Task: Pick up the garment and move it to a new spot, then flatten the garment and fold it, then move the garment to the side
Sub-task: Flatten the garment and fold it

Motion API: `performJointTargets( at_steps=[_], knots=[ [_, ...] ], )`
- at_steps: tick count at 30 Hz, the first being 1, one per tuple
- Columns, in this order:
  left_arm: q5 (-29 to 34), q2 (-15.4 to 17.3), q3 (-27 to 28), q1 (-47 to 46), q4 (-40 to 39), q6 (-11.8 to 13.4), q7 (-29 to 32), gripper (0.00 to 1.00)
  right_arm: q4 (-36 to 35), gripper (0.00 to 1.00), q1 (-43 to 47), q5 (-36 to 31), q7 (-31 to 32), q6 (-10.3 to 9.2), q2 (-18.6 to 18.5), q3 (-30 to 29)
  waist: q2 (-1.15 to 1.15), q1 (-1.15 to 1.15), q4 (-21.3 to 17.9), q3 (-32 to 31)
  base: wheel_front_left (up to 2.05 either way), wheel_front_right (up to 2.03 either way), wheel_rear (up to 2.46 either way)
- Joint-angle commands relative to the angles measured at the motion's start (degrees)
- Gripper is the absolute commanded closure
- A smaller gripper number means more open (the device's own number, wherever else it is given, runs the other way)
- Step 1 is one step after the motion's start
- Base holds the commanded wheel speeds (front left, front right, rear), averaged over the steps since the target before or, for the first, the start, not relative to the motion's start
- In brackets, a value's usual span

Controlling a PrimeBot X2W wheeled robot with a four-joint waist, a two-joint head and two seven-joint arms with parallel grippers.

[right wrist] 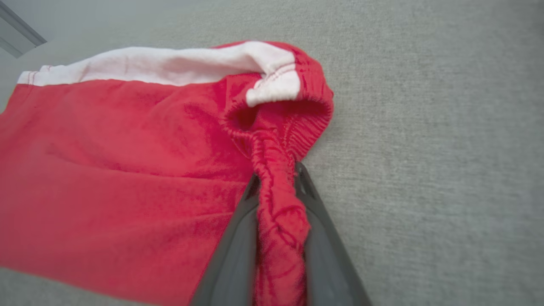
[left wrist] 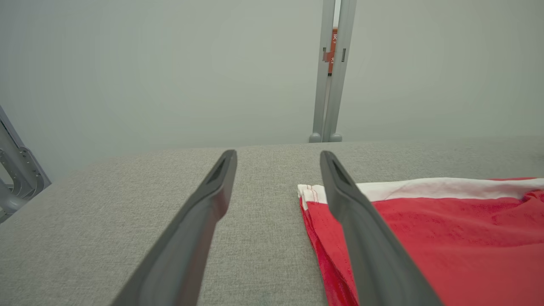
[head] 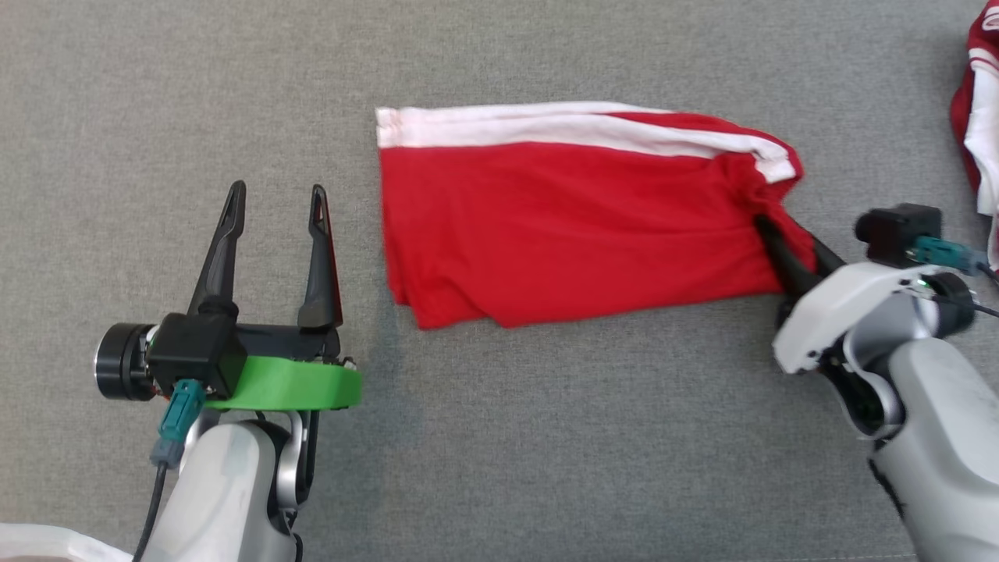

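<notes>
**Right pincer pinched on the waistband, left one spread beside the shorts**

The red shorts [head: 577, 226] lay near the middle of the grey cloth-covered surface [head: 546, 437]. They were folded and mostly flat, with the white stripe [head: 562, 129] running along the far edge. At the robot's right end the cloth was bunched and drawn into a gathered point.

There the right gripper [head: 784, 238] had its two dark fingers pressed close on the elastic waistband [right wrist: 276, 199]. From its wrist, the puckered red band ran straight down between the fingers [right wrist: 238, 255], and the shorts [right wrist: 127, 170] fanned out to the left beyond them.

The left gripper [head: 277, 190] stood apart from the garment, just off its left edge, with its fingers spread wide and holding nothing. A strip of grey surface lay between it and the nearest fold. From its own wrist, the left gripper [left wrist: 278, 155] showed one finger [left wrist: 365, 238] crossing in front of the hemmed corner of the shorts [left wrist: 446, 238]. I could not tell whether it touched the surface.

Off at the far right edge of the surface lay another red-and-white garment [head: 979, 109], crumpled and well apart from the shorts.

Beyond the far edge stood a plain pale wall. A pair of grey metal posts [left wrist: 331, 72] rose against it with a bit of orange sign [left wrist: 333, 46] in the gap between them. Part of a grey metal frame [left wrist: 17, 170] showed off to one side.
</notes>
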Motion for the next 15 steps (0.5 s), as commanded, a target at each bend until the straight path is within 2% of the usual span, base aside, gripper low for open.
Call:
performJointTargets(
  at_steps=[1, 6, 12, 15],
  knots=[
    [0.1, 0.4, 0.1, 0.9, 0.2, 0.1, -0.3, 0.00, -0.4, 1.00, 1.6, 0.4, 0.2, -0.14, -1.2, -1.4, 0.00, 0.00, -0.7, -1.2, 0.00, 0.00, 0.00],
    [-0.2, 0.5, 0.1, 1.9, 0.4, 0.3, -0.3, 0.00, -4.8, 1.00, 3.4, 1.6, 2.6, -0.12, -2.4, -3.7, 0.00, 0.00, -1.1, -2.9, 0.00, 0.00, 0.00],
    [-0.5, 0.1, -0.3, 2.0, 0.3, 0.2, -0.3, 0.00, -12.3, 1.00, 2.1, 5.7, 8.0, -0.09, -0.3, -0.5, 0.00, 0.00, -0.4, -3.5, 0.00, 0.00, 0.00],
    [-0.4, -0.3, -0.6, 1.3, 0.2, 0.1, -0.2, 0.00, -15.6, 1.00, 0.9, 7.9, 10.7, -0.08, 2.0, 2.2, 0.00, 0.00, 0.5, -3.1, 0.00, 0.00, 0.00]
  ],
)
